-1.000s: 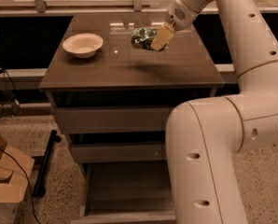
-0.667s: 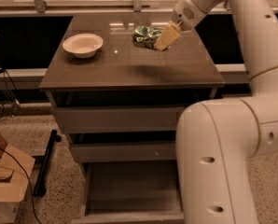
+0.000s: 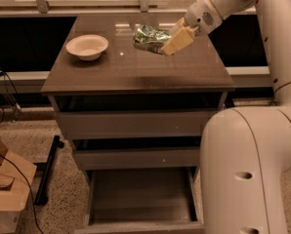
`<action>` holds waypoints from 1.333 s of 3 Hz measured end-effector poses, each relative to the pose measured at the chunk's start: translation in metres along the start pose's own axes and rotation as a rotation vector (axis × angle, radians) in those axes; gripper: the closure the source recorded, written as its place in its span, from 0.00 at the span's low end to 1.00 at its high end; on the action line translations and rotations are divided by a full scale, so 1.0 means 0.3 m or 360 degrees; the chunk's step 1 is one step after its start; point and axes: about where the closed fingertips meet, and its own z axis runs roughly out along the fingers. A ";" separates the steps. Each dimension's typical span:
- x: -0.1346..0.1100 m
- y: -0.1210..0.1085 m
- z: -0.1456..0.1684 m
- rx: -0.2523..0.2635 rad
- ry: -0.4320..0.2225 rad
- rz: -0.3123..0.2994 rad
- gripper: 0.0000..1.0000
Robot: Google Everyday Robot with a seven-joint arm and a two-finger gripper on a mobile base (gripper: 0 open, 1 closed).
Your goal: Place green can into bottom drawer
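Note:
The green can [image 3: 150, 37], shiny with a mottled pattern, hangs on its side above the back right of the cabinet top [image 3: 135, 69]. My gripper [image 3: 171, 42] is shut on its right end, with a cream finger [image 3: 177, 40] showing in front of it. The arm reaches in from the upper right. Far below, the bottom drawer [image 3: 143, 199] stands pulled out, and its flat floor is bare.
A cream bowl [image 3: 87, 47] sits at the back left of the top. Two shallower drawers [image 3: 135, 126] above the open one are pushed in. My large white arm body [image 3: 248, 169] fills the lower right. A cardboard box [image 3: 6, 189] and a dark bar lie on the floor at left.
The arm has shifted slightly, carrying the can a little forward over the top. The camera view has not moved.

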 end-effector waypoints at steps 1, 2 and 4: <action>0.036 0.067 0.004 -0.0079 0.0020 -0.0029 1.00; 0.071 0.142 0.016 -0.0099 0.0084 -0.0059 1.00; 0.094 0.293 -0.021 0.0189 0.0041 -0.0163 1.00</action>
